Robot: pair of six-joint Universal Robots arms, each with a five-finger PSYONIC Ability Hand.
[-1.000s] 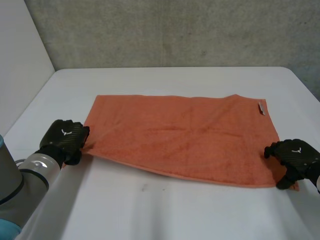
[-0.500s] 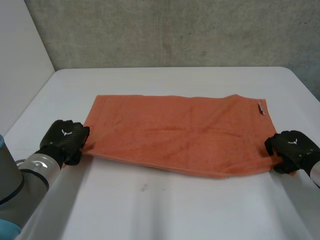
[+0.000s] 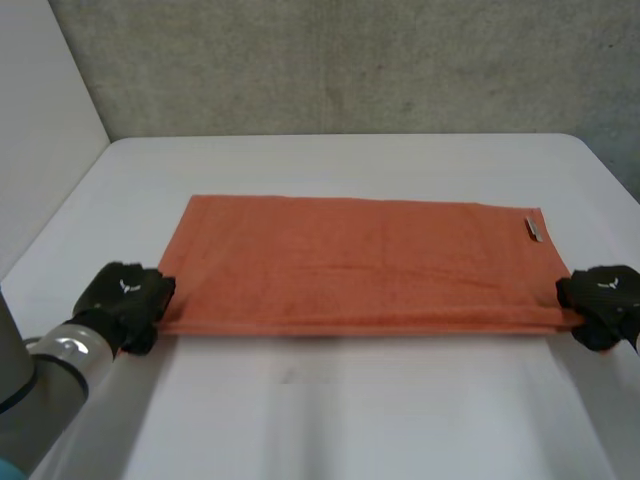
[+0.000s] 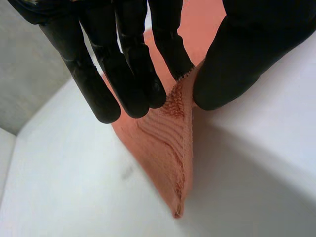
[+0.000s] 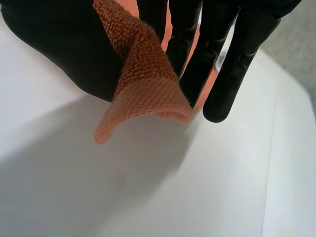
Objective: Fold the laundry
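An orange towel [image 3: 350,265] lies stretched across the middle of the white table [image 3: 330,420], with a small label [image 3: 533,229] near its far right corner. My left hand [image 3: 125,296] pinches the towel's near left corner [image 4: 178,101] between thumb and fingers. At the opposite end my right hand [image 3: 603,300] pinches the near right corner [image 5: 143,74], whose tip curls out past the thumb [image 5: 59,44]. The near edge [image 3: 360,329] runs taut and straight from one hand to the other, slightly off the table.
A grey wall [image 3: 340,60] stands behind the table's far edge. Bare white tabletop lies in front of the towel and beyond it.
My right hand closed on the near right corner and moved outward to the right. The left hand drew slightly nearer. The sagging, slanted near edge is now straight and taut.
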